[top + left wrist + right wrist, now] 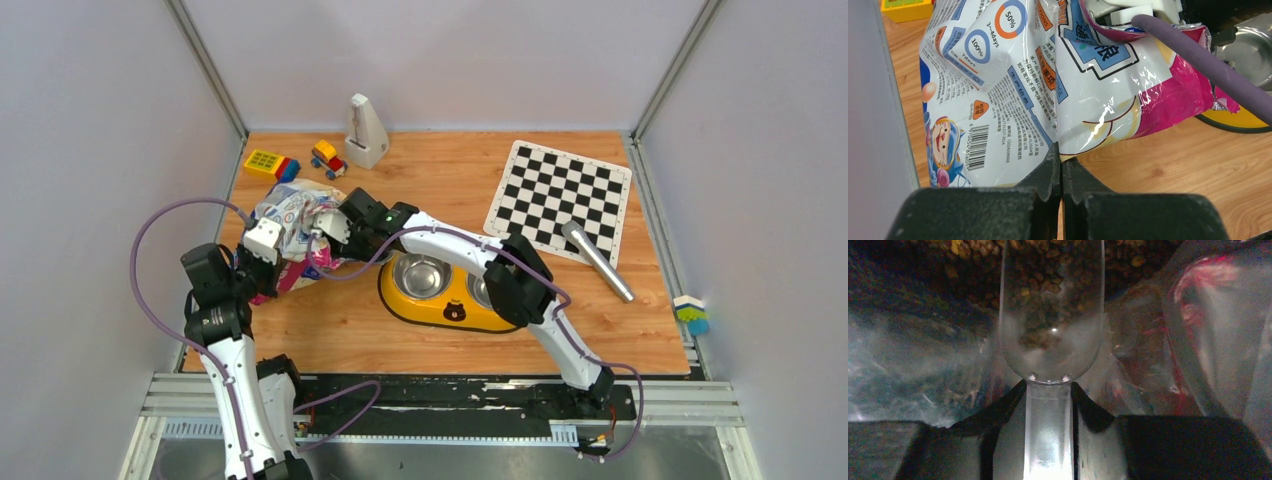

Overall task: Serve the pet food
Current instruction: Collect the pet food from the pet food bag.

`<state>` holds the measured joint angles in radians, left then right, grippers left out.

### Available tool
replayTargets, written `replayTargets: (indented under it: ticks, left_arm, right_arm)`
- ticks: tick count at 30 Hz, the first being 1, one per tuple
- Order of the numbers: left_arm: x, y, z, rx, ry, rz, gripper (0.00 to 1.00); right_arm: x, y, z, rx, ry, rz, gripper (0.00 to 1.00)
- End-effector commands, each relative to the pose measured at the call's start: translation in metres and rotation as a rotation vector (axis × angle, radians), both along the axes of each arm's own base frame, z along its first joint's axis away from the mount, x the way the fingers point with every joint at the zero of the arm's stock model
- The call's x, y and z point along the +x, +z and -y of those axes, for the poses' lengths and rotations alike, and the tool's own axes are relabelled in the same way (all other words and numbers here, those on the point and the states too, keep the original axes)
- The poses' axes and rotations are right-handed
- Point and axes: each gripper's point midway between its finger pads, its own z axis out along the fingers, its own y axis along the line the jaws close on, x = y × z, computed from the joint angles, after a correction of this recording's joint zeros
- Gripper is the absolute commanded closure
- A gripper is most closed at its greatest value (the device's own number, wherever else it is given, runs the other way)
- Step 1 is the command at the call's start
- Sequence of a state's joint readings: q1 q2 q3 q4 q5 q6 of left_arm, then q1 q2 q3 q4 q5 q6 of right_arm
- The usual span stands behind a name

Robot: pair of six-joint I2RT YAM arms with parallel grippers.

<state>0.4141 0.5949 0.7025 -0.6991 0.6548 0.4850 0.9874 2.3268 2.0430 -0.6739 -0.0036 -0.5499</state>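
The glossy cat food bag point(297, 232) lies at the left of the table, its mouth toward the feeder. My left gripper point(1062, 159) is shut on a fold of the bag point(1013, 85) at its lower edge. My right gripper point(337, 228) reaches into the bag's mouth. In the right wrist view it point(1048, 390) is shut on the handle of the clear plastic scoop point(1050, 315), inside the dark bag. Brown kibble point(1048, 270) lies ahead of and under the scoop's bowl. The yellow feeder point(440, 290) with steel bowls stands right of the bag.
A checkerboard mat point(560, 200) with a metal cylinder point(597, 260) lies at the back right. A white metronome point(365, 132), a toy car point(327, 157) and a block toy point(270, 164) stand at the back left. White walls close in the sides.
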Motion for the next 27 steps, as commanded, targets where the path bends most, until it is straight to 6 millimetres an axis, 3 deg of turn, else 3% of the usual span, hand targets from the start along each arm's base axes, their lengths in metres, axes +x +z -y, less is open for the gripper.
replayTargets:
  ticks: [1,7,15,21,27]
  left_arm:
    - [0.007,0.074,0.032,0.003,-0.193,0.281,1.00]
    - [0.005,0.073,0.034,-0.003,-0.206,0.275,1.00]
    - [0.006,0.071,0.034,-0.009,-0.203,0.267,1.00]
    - [0.008,0.068,0.030,-0.004,-0.177,0.261,1.00]
    - [0.009,0.068,0.027,-0.002,-0.160,0.259,1.00]
  right_arm:
    - [-0.047,-0.023,-0.044,0.098,0.090,-0.147,1.00]
    - [-0.058,-0.016,-0.062,0.200,0.102,-0.212,1.00]
    - [-0.050,-0.015,-0.077,0.279,-0.006,-0.238,1.00]
    - [-0.030,0.039,-0.068,0.369,-0.054,-0.170,1.00]
    - [-0.032,0.091,-0.053,0.440,-0.049,-0.130,1.00]
